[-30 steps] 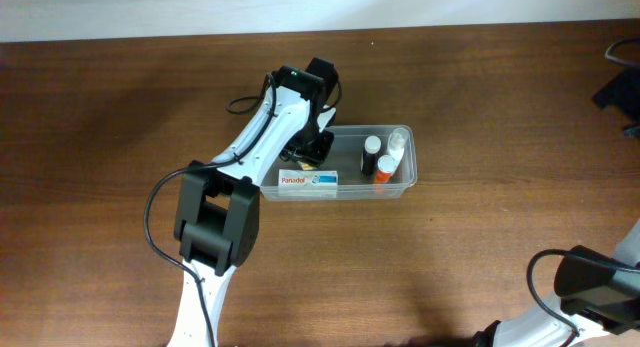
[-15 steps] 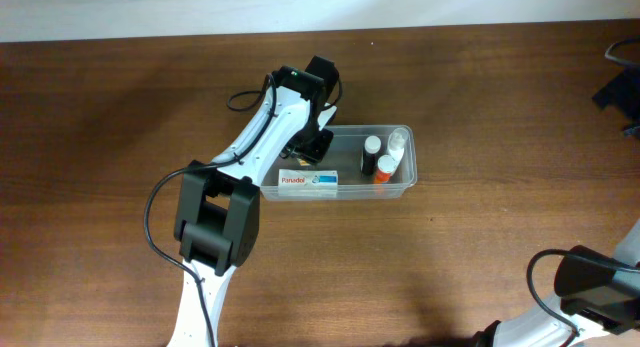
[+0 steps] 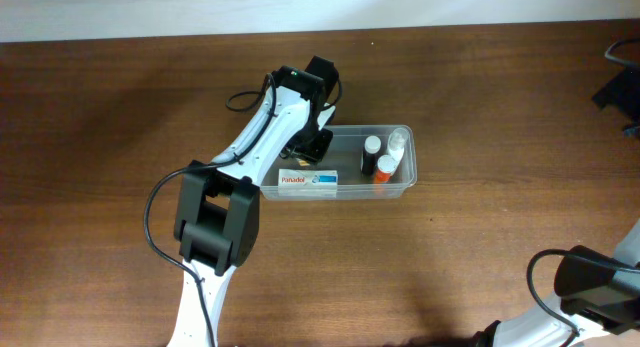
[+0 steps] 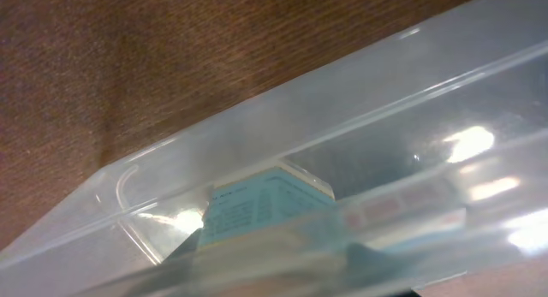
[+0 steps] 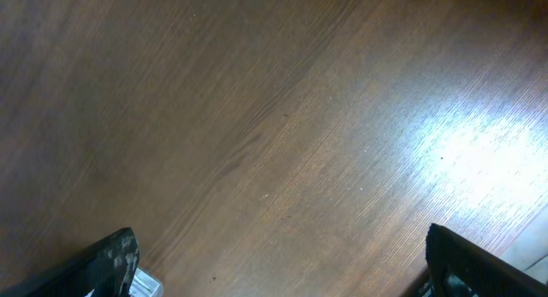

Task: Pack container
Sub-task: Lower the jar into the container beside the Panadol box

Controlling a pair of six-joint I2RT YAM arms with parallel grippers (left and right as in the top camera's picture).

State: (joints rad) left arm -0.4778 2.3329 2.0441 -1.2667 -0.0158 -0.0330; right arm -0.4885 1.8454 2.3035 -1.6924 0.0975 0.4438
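The container (image 3: 411, 159) sits on the brown worktop (image 3: 480, 87) a little right of the middle and toward the far side, with its long sides running left to right. A white and blue Panadol box (image 3: 308, 179) lies inside along the near wall, at the left end. At the right end stand three small bottles: a dark one with a white cap (image 3: 372, 151), a clear one (image 3: 398, 141) at the far right corner, and an orange one with a white cap (image 3: 385, 169) nearer.

The left arm (image 3: 262, 127) reaches from the near left up to the container's far left corner. The left jaws are closed there, inside the container. The left wrist view is filled by the clear wall (image 4: 342, 100) with the box (image 4: 257, 198) showing through it. Another small box is held between the jaws.

The right arm (image 3: 590, 277) is at the near right edge, well apart from the container. The right jaws stand wide open over bare worktop (image 5: 257, 117), holding nothing.
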